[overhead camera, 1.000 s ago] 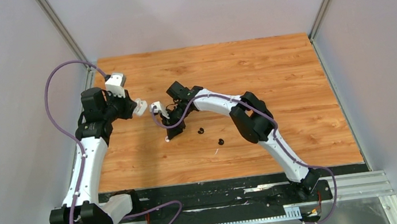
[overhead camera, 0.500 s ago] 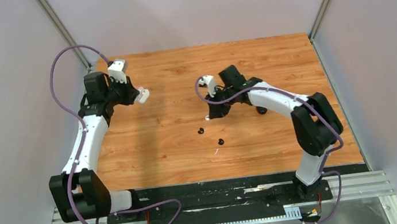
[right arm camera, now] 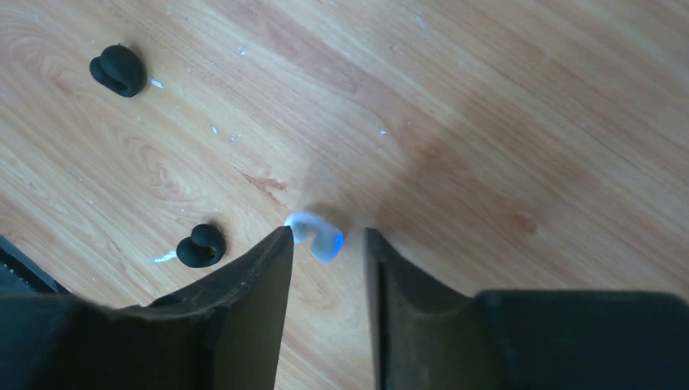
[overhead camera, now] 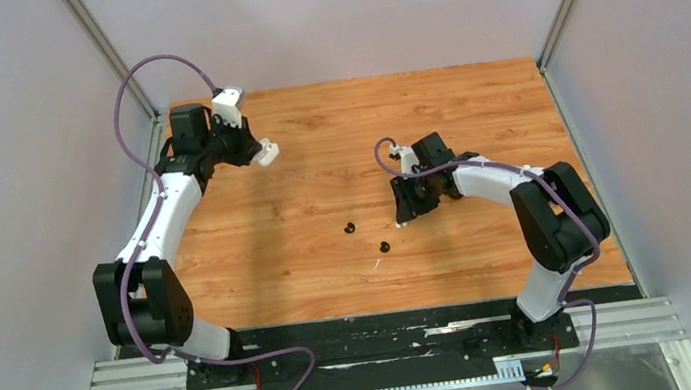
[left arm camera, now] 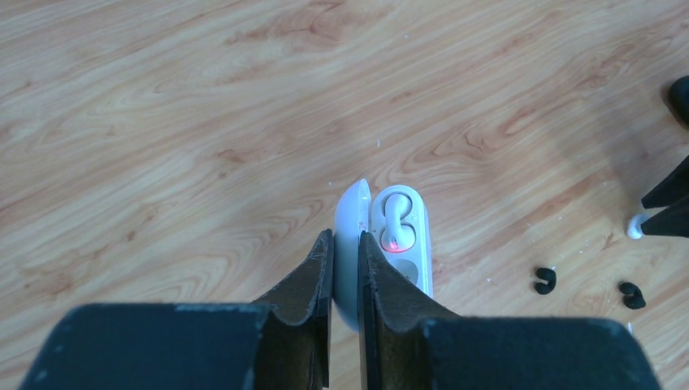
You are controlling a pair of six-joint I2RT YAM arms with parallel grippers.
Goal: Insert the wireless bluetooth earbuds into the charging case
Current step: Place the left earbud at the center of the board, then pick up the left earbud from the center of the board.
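My left gripper [overhead camera: 260, 153] is shut on the lid of the open white charging case [left arm camera: 398, 244] and holds it above the table's back left. One white earbud [left arm camera: 394, 223] with a red light sits in the case, and the slot beside it is empty. My right gripper [overhead camera: 404, 213] is open, low over the table. A second white earbud [right arm camera: 315, 236] with a blue light, blurred, is between its fingertips, close to the left one. It also shows in the top view [overhead camera: 399, 223]. Two black earbuds [overhead camera: 349, 227] [overhead camera: 385, 246] lie on the wood left of the right gripper.
The black earbuds also show in the right wrist view [right arm camera: 119, 70] [right arm camera: 201, 245] and in the left wrist view [left arm camera: 545, 279] [left arm camera: 632, 294]. Small white specks lie on the wood. Grey walls close in the wooden table [overhead camera: 471, 108] on three sides.
The grippers were close together over the table's left part. The left arm has swung back and right with the case. The right arm has moved right, the white earbud staying at its tips.
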